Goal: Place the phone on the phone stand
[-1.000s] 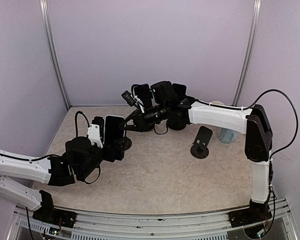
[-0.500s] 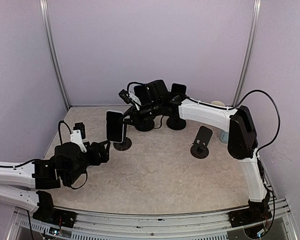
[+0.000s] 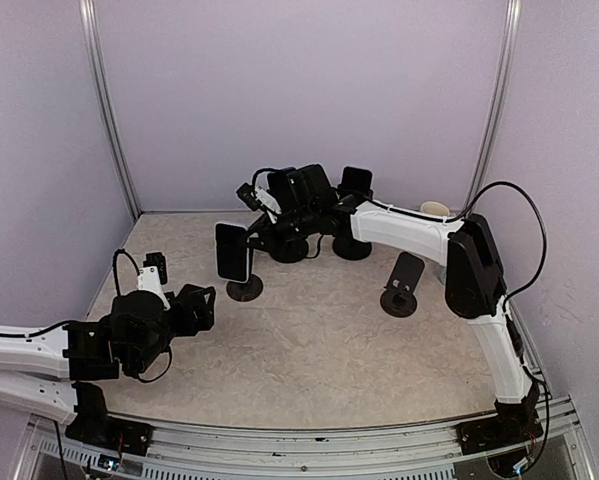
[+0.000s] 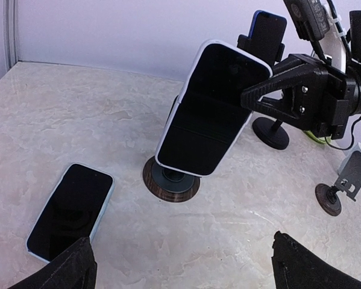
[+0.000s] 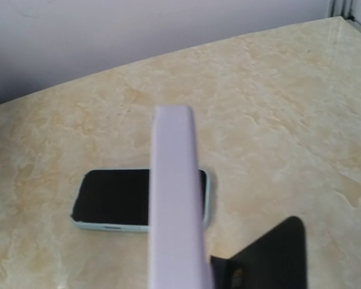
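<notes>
In front of the stand, left half of table, hangs the phone, tilted; right gripper clamped on its upper edge; left gripper spread wide, empty; second phone flat nearby

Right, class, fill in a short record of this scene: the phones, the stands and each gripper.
phone: tilted, held in front of the stand
right gripper: shut on the phone's edge
left gripper: open, empty, away from the phone
spare phone: flat on the table, screen up
empty stand: farther right, nothing on it
</notes>
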Robot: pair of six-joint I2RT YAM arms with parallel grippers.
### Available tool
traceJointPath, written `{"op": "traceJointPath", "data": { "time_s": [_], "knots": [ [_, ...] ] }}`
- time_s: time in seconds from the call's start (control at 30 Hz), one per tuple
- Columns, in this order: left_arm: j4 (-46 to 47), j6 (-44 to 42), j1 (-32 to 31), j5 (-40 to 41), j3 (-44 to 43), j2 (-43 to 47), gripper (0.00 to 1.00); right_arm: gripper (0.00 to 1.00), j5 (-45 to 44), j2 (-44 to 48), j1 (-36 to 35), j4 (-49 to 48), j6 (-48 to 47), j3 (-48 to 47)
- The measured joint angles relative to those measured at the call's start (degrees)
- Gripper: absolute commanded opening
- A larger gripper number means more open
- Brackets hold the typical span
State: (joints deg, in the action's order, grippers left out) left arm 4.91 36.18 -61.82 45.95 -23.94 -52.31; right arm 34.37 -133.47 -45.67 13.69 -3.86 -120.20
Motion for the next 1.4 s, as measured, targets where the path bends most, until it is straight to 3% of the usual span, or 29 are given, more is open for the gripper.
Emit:
{"op": "traceJointPath", "data": {
  "time_s": [1.17,1.4],
  "knots": [
    [-0.24,1.36,0.00,0.00,1.62,-1.01,0.99,0.00,-1.86,-3.23,1.22,-0.85,0.37,-2.23],
    [-0.22,1.36,0.00,0.00,1.84,-1.38,0.99,0.07,-1.90,-3.48,1.22,-0.57,0.37,-2.73]
  ]
}}
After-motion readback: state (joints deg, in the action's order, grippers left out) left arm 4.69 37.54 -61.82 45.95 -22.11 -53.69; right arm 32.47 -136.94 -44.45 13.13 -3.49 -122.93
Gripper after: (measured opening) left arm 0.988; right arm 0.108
